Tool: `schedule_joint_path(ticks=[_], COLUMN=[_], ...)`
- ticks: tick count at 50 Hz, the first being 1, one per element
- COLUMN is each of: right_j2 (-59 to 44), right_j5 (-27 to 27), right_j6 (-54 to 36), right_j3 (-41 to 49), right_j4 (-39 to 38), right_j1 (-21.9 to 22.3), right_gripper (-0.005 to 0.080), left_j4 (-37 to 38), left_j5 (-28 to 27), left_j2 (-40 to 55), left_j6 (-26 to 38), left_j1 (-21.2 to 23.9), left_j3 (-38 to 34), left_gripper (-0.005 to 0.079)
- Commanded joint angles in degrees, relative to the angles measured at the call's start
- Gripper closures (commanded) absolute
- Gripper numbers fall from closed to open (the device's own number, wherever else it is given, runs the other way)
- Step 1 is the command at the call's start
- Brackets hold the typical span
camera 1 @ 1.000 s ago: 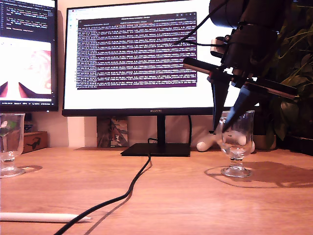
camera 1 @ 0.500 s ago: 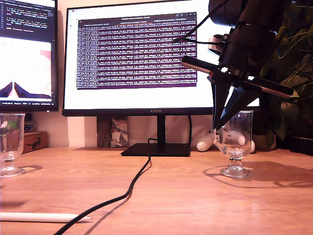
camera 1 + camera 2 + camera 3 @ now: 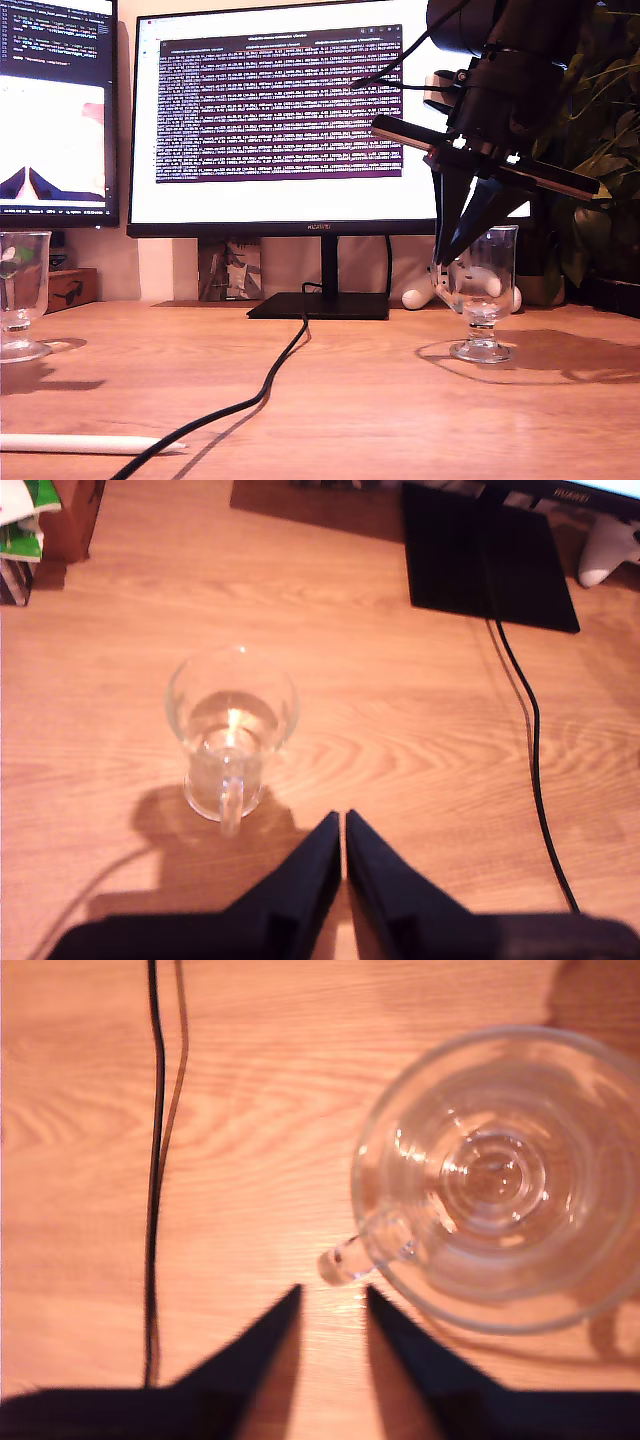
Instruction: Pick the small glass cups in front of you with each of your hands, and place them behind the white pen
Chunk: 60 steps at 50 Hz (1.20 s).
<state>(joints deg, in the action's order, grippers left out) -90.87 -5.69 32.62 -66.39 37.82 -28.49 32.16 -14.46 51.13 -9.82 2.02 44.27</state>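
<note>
Two clear glass cups stand upright on the wooden desk. One cup point(image 3: 482, 290) is at the exterior view's right, and my second gripper point(image 3: 446, 260) hangs at its rim on the handle side. In the second wrist view this cup point(image 3: 495, 1175) has its handle just ahead of my second gripper point(image 3: 332, 1295), which is open with a narrow gap and holds nothing. The other cup point(image 3: 20, 290) is at the exterior view's left edge. My first gripper point(image 3: 343, 820) is shut and empty, hovering beside that cup point(image 3: 232, 730). The white pen point(image 3: 90, 443) lies near the front left of the exterior view.
A black cable point(image 3: 265, 385) runs from the monitor stand point(image 3: 320, 305) toward the pen. Two monitors fill the back. A white controller point(image 3: 422, 294) and a plant point(image 3: 600, 150) sit at the exterior view's right; a small box point(image 3: 70, 288) stands behind the left cup.
My second gripper's fingers have drawn closer together and come off the right cup, which shifted slightly. A shadow has spread over the desk beside the left cup.
</note>
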Motion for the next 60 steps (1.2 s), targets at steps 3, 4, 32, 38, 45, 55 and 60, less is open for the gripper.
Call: schedule_joint_path(ticks=[3,4,32,38,45,55,60], right_j2=[-0.37,-0.37,-0.37,-0.37,-0.37,-0.37,-0.37], right_j5=[-0.26,-0.26,0.22,0.26,0.26,0.28,0.28], right_j6=[2.56,2.78,4.63,3.82,3.34,1.57,1.09], right_j3=[-1.01,-1.01,-1.01,-1.01,-1.01,-1.01,-1.01], right_j4=[-1.95,-2.45,0.70,0.72,0.63,0.52,0.50], right_j1=[0.20,0.24,5.27,5.44,5.64,5.64,5.64], right_gripper=[0.0536,0.0536,0.0534,0.0535,0.0578,0.0765,0.0765], left_j4=[-0.50,-0.48,-0.57,-0.70,-0.72,-0.70,-0.15], left_j5=[-0.09,-0.09,-0.09,-0.09,-0.07,0.15,0.87], left_j2=[0.24,0.24,0.24,0.24,0.24,0.52,1.97], left_j6=[1.07,1.33,2.43,2.49,2.49,2.80,2.78], left_j1=[0.20,0.20,1.77,1.90,1.90,1.86,1.84], left_j3=[0.13,0.13,0.11,0.11,0.11,0.13,0.13], left_gripper=[0.0761,0.0761,0.0761,0.0762,0.0761,0.0761,0.0761])
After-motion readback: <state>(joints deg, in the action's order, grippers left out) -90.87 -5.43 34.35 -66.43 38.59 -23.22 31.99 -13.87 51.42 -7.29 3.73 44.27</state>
